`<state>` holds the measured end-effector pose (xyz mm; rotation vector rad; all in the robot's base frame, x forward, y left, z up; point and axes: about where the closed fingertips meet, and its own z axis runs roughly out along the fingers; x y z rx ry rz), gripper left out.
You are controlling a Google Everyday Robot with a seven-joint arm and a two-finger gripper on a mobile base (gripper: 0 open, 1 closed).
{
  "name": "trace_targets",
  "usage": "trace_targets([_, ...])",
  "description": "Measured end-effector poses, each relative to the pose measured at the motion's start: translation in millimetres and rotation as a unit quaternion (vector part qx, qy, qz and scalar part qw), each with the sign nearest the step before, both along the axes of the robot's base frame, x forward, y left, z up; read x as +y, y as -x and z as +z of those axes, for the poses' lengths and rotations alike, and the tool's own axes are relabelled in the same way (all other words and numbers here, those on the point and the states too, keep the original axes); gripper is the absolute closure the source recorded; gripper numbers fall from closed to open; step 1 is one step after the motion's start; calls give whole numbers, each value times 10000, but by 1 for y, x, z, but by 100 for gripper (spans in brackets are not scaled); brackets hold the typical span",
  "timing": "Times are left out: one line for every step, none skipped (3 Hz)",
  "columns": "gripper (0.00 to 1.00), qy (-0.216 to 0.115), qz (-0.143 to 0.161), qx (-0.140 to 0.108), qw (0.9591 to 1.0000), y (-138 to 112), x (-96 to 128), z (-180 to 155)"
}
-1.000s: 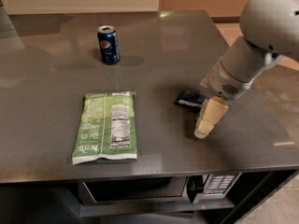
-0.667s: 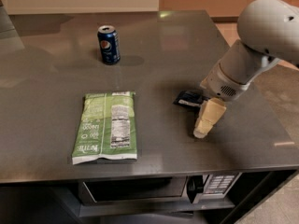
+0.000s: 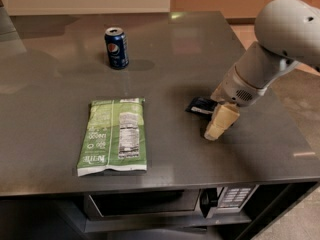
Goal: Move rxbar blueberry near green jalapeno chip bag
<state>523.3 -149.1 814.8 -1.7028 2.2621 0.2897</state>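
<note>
Camera view takes in a wide grey table (image 3: 190,49), and the robot's white arm (image 3: 265,64) reaches in over its right side. The green jalapeno chip bag (image 3: 115,136) lies flat near the front left, label side up. The gripper (image 3: 216,130) is tipped down to the tabletop, well right of the bag; whether it is clamped or loose I cannot tell. A Pepsi can (image 3: 116,47) stands upright at the back. The rxbar blueberry (image 3: 200,105) lies flat just beside the gripper, partly hidden behind it.

Back can (image 3: 116,47) shows the Pepsi logo; print on the green jalapeno chip bag (image 3: 114,136) is unreadable; gripper (image 3: 218,128) hangs at right.
</note>
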Motion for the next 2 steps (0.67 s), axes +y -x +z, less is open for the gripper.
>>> trace_targets([64, -1, 0, 0, 10000, 0, 0, 7])
trace_targets([87, -1, 1, 1, 10000, 0, 0, 14])
